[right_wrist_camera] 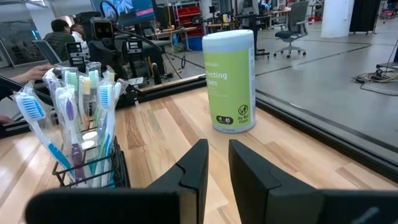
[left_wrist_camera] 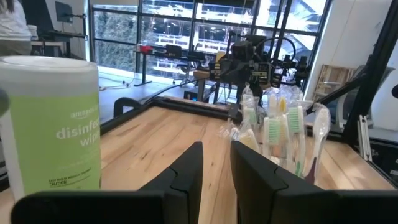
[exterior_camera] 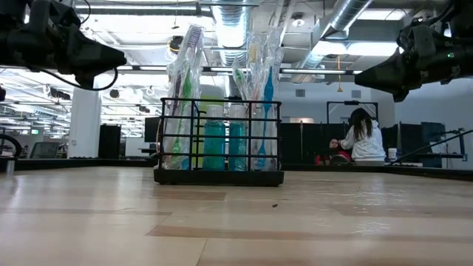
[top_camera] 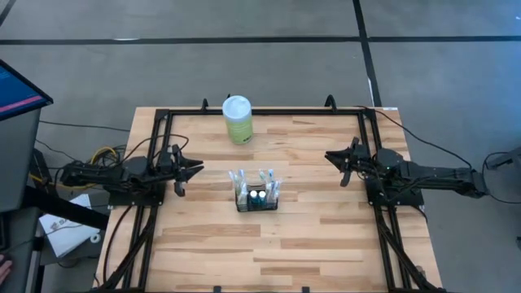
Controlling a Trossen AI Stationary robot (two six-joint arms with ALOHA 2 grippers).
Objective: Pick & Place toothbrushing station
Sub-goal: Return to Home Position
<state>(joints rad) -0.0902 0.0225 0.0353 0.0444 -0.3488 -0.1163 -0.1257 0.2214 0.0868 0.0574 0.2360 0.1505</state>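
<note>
The toothbrushing station (top_camera: 256, 198) is a small black wire caddy standing on its base at the table's middle. It holds several wrapped toothbrushes and teal tubes upright, and it also shows in the low view (exterior_camera: 219, 140). My left gripper (top_camera: 198, 168) hovers to its left, above the table. My right gripper (top_camera: 330, 156) hovers to its right, a little farther back. Each gripper is empty, with a narrow gap between its fingers in the left wrist view (left_wrist_camera: 216, 163) and the right wrist view (right_wrist_camera: 218, 163).
A pale green wipes bottle with a white cap (top_camera: 237, 119) stands upright near the table's far edge, behind the caddy. A black frame rail (top_camera: 260, 111) runs around the tabletop. Bare wood lies in front of the caddy. A person (exterior_camera: 361, 137) sits in the room beyond.
</note>
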